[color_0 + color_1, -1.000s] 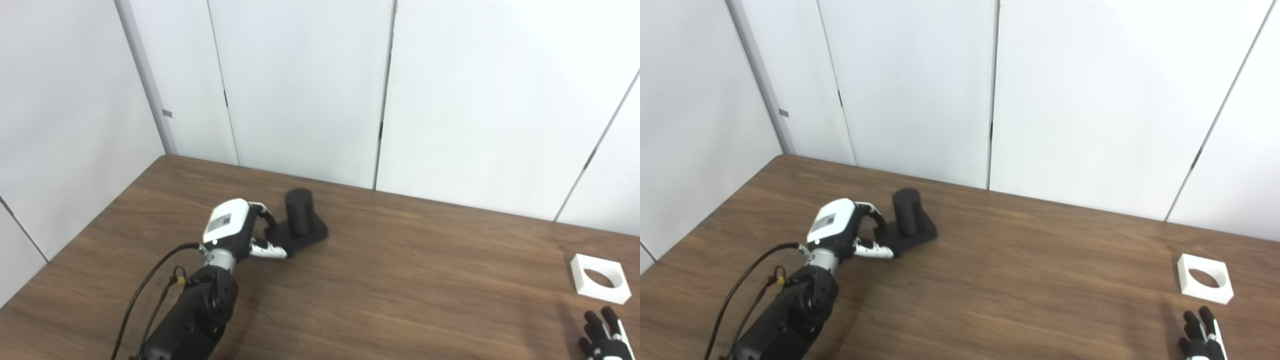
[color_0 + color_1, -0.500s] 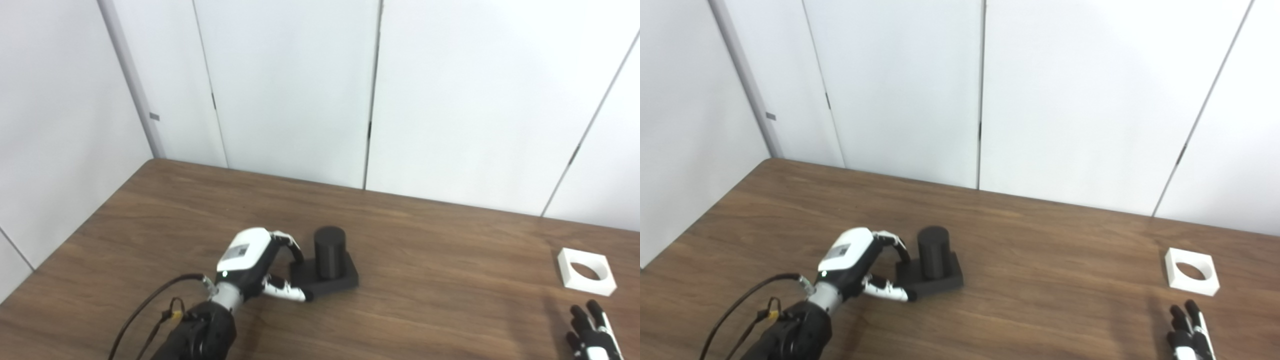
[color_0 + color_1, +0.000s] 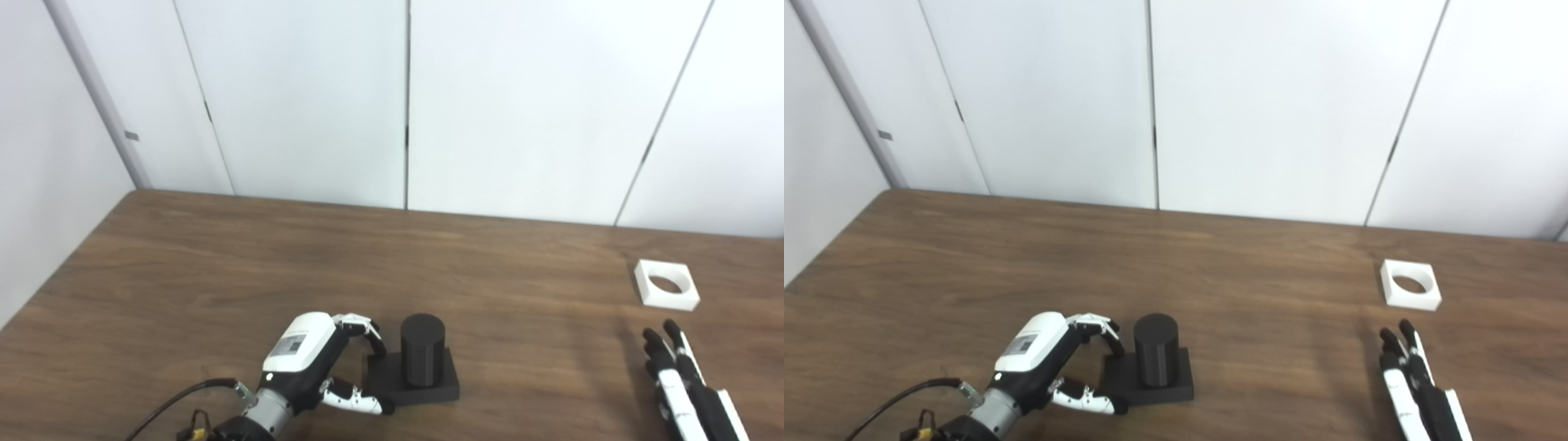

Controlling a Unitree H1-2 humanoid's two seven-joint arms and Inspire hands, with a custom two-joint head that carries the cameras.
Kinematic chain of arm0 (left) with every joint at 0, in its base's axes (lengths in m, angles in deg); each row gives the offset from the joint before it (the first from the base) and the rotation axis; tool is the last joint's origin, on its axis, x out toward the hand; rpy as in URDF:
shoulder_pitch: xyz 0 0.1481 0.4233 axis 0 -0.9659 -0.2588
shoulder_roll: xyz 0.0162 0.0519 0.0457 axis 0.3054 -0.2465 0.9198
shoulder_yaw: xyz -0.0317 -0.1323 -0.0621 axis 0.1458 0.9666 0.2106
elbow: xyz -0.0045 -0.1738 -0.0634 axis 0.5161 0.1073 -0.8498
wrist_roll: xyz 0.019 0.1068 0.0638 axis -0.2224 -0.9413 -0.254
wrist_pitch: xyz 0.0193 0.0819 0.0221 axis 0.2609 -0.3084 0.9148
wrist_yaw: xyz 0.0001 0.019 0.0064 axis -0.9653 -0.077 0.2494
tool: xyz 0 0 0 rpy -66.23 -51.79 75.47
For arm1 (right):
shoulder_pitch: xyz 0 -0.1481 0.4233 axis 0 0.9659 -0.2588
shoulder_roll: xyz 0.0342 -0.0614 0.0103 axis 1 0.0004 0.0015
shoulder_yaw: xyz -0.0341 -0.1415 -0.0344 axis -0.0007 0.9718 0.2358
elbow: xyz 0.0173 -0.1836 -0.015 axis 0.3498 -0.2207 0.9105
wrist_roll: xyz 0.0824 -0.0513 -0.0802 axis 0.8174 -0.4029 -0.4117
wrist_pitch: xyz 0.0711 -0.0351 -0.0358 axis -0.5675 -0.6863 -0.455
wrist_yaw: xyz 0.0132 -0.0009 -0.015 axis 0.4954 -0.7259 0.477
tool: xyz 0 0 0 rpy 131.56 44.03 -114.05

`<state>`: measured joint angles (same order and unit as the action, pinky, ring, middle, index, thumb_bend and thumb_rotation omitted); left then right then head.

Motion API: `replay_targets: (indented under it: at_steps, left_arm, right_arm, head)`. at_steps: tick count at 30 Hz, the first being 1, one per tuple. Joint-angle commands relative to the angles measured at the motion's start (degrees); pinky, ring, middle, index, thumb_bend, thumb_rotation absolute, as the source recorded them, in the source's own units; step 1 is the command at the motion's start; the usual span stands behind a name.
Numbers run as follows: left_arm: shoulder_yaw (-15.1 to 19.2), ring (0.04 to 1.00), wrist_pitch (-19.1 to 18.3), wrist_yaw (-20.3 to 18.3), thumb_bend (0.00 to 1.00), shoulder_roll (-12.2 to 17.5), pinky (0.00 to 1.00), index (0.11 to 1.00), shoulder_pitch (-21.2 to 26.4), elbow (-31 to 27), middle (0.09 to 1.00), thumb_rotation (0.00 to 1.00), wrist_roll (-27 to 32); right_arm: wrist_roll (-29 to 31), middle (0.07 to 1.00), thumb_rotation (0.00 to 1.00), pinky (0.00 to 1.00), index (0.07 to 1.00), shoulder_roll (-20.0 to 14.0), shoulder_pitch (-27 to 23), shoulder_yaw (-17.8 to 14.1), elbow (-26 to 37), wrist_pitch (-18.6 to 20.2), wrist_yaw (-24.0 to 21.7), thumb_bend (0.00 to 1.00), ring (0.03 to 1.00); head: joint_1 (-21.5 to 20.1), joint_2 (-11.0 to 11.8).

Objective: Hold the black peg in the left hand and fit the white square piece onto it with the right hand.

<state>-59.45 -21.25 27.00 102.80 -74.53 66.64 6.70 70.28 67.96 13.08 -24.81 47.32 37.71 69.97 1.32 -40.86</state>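
You have a table (image 3: 184, 269) of dark brown wood grain with a smooth, low-sheen top filling the lower half of the frame, and behind it smooth matt white wall panels (image 3: 306, 92). At lower centre the black peg (image 3: 422, 358) looks like matt, slightly grainy plastic, while the white square piece (image 3: 666, 293) at right looks like matt white plastic. At lower left, the left hand (image 3: 306, 361) has a glossy white plastic shell over black parts, and at lower right the right hand (image 3: 686, 386) shows black and white plastic fingers.
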Motion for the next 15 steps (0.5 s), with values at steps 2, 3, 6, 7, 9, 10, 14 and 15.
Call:
replay_targets:
  at_steps: [2, 3, 6, 7, 9, 10, 14, 15]
  left_arm:
    - [-1.2, 0.800, 0.1, -2.9, 0.50, 0.0, 0.69, 0.489, -1.6, -2.5, 0.775, 0.05, -0.4]
    - [-1.3, 0.804, 0.2, -3.3, 0.51, -0.1, 0.69, 0.489, -2.0, -3.0, 0.777, 0.05, -0.5]
    - [-1.7, 0.805, 0.5, -4.1, 0.51, -0.3, 0.69, 0.489, -3.0, -4.2, 0.776, 0.04, -1.3]
    - [-2.0, 0.796, 0.7, -4.1, 0.51, -0.4, 0.68, 0.488, -3.3, -4.4, 0.773, 0.04, -1.4]
    - [-2.3, 0.792, 0.8, -4.3, 0.51, -0.6, 0.67, 0.488, -3.9, -4.7, 0.771, 0.04, -1.6]
    - [-2.4, 0.793, 0.9, -4.3, 0.51, -0.8, 0.67, 0.488, -4.2, -4.8, 0.775, 0.04, -1.6]
    - [-2.7, 0.796, 1.3, -4.4, 0.51, -1.2, 0.67, 0.488, -4.8, -4.9, 0.779, 0.05, -1.7]
    - [-2.8, 0.795, 1.5, -4.3, 0.51, -1.3, 0.67, 0.488, -4.9, -4.8, 0.779, 0.05, -1.7]
  right_arm:
    - [-0.5, 0.936, 0.80, 0.98, 1.000, 2.1, 0.9, 0.5, 2.7, 2.4, 0.5, 0.43, 0.970]
    - [0.0, 0.939, 0.81, 0.98, 1.000, 2.2, 0.9, 0.5, 3.1, 2.9, 0.5, 0.43, 0.973]
    - [2.6, 0.942, 0.78, 1.00, 1.000, 2.7, 0.6, 0.1, 3.4, 2.6, 0.2, 0.41, 0.975]
    - [3.2, 0.938, 0.75, 0.99, 1.000, 2.7, 0.6, 0.0, 3.3, 2.2, 0.1, 0.42, 0.972]
    - [3.4, 0.936, 0.75, 0.98, 1.000, 2.4, 0.5, 0.1, 3.2, 2.1, 0.1, 0.45, 0.975]
    - [3.5, 0.938, 0.76, 0.99, 1.000, 2.3, 0.5, 0.2, 3.3, 2.4, 0.2, 0.46, 0.978]
    - [3.0, 0.930, 0.73, 0.98, 1.000, 2.3, 0.3, 0.2, 4.3, 4.1, 1.2, 0.48, 0.971]
    - [2.5, 0.928, 0.73, 0.98, 1.000, 2.3, 0.3, 0.4, 4.6, 4.5, 1.5, 0.49, 0.970]
  head:
    - [-0.5, -1.0]
    - [-0.6, -1.3]
    - [-1.0, -2.4]
    - [-1.1, -2.7]
    - [-1.1, -3.1]
    - [-1.1, -3.1]
    - [-1.3, -3.8]
    - [-1.5, -4.3]
